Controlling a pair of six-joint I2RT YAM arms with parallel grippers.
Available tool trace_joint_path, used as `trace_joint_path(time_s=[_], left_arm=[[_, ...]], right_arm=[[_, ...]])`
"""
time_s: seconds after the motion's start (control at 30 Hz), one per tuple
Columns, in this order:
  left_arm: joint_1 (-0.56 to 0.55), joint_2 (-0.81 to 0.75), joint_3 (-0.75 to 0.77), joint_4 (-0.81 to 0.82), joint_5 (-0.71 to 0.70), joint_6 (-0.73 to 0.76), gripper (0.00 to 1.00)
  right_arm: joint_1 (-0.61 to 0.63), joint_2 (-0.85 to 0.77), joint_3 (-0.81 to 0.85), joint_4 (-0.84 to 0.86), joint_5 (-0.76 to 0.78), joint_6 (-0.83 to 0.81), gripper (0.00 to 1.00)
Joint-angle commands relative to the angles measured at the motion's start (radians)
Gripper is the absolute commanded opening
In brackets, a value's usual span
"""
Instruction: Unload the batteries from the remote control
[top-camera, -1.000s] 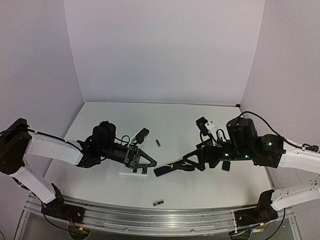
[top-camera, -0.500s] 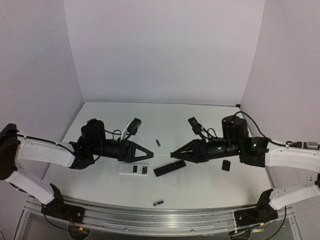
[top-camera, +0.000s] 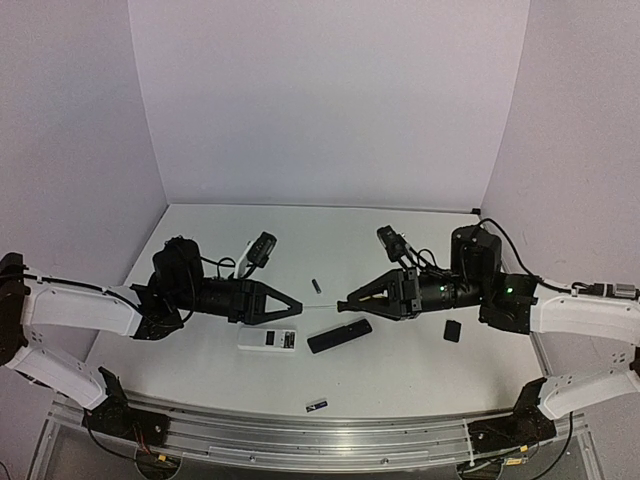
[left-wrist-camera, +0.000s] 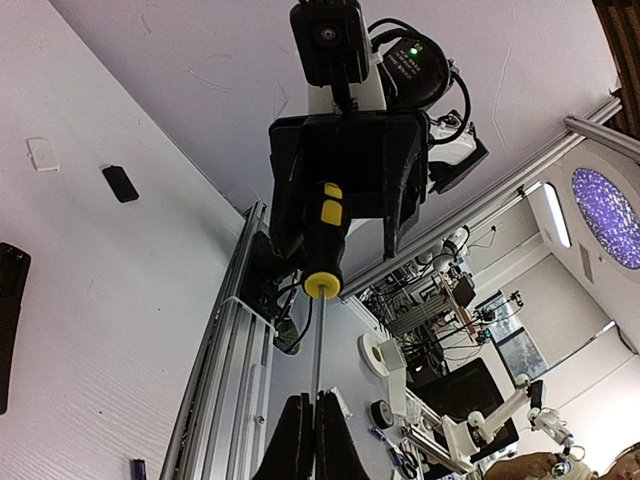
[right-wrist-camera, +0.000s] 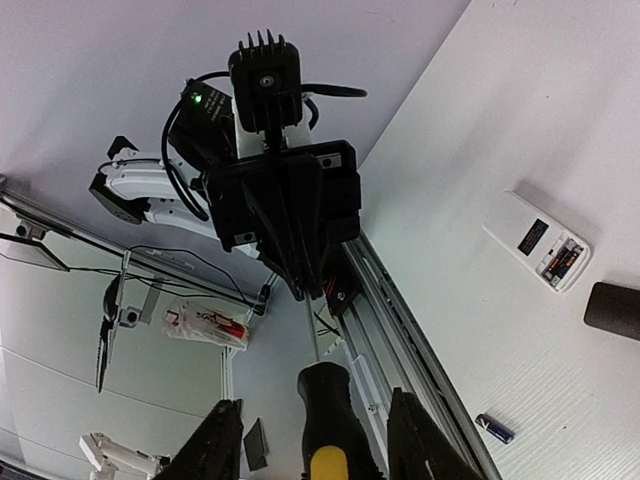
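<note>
We see two arms meeting tip to tip above the counter (top-camera: 400, 380), with a screwdriver (left-wrist-camera: 322, 235) bridging them. Over the last second both arms have risen a little and drawn level with each other. The left pincer (left-wrist-camera: 311, 440) stays fully shut on the thin metal shaft. The right pincer (right-wrist-camera: 318, 435), wide open a second ago, has narrowed to about half. Its fingers now flank the yellow-and-black handle, with a sliver of gap on each side, so it has no firm hold yet.

We read this as a handover of the tool from left to right, not a step on the batteries themselves.

The white remote (top-camera: 268, 339) lies face down just below the left pincer. Its compartment is open, and what look like cells are still inside, though they are too small for us to be sure. One battery (top-camera: 316, 285) lies loose beyond the shaft, and a second battery (top-camera: 317, 405) lies near the front edge. A black remote (top-camera: 340, 335) lies beside the white one.
</note>
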Motion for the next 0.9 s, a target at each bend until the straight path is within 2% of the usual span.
trace_joint_path(time_s=[0.0, 0.07, 0.1, 0.2, 0.23, 0.27, 0.33, 0.37, 0.4, 0.43, 0.6, 0.77, 0.87], left_arm=[[0.004, -0.006, 0.029, -0.052, -0.025, 0.014, 0.00], [0.003, -0.004, 0.030, -0.055, -0.030, 0.013, 0.00], [0.003, -0.003, 0.031, -0.060, -0.035, 0.013, 0.00], [0.004, -0.004, 0.040, -0.094, -0.057, 0.020, 0.01], [0.004, -0.008, 0.046, -0.120, -0.075, 0.025, 0.08], [0.004, -0.012, 0.053, -0.156, -0.093, 0.034, 0.22], [0.004, -0.029, 0.059, -0.245, -0.139, 0.050, 0.66], [0.004, -0.042, 0.058, -0.284, -0.169, 0.054, 0.85], [0.004, -0.060, 0.053, -0.325, -0.206, 0.054, 0.96], [0.004, -0.080, 0.045, -0.370, -0.244, 0.055, 0.99], [0.004, -0.155, -0.002, -0.609, -0.422, -0.010, 1.00], [0.004, -0.144, -0.126, -0.577, -0.453, -0.134, 1.00], [0.004, -0.120, -0.147, -0.568, -0.471, -0.148, 1.00]], right_arm=[[0.005, -0.006, 0.016, 0.081, -0.045, 0.018, 0.28], [0.005, 0.004, 0.020, 0.080, -0.037, 0.030, 0.05], [0.005, 0.010, 0.023, 0.079, -0.030, 0.036, 0.00], [0.005, 0.025, 0.027, 0.076, -0.007, 0.044, 0.00], [0.005, 0.028, 0.026, 0.070, 0.008, 0.041, 0.00], [0.005, 0.030, 0.027, 0.060, 0.022, 0.036, 0.00], [0.005, 0.033, 0.032, 0.017, 0.052, 0.017, 0.00], [0.005, 0.033, 0.037, -0.012, 0.071, 0.002, 0.00], [0.005, 0.032, 0.046, -0.056, 0.093, -0.011, 0.00], [0.005, 0.031, 0.055, -0.113, 0.122, -0.032, 0.00], [0.005, 0.027, 0.108, -0.386, 0.353, -0.149, 0.00], [0.005, 0.042, 0.125, -0.429, 0.413, -0.199, 0.00], [0.005, 0.055, 0.128, -0.430, 0.414, -0.211, 0.00]])
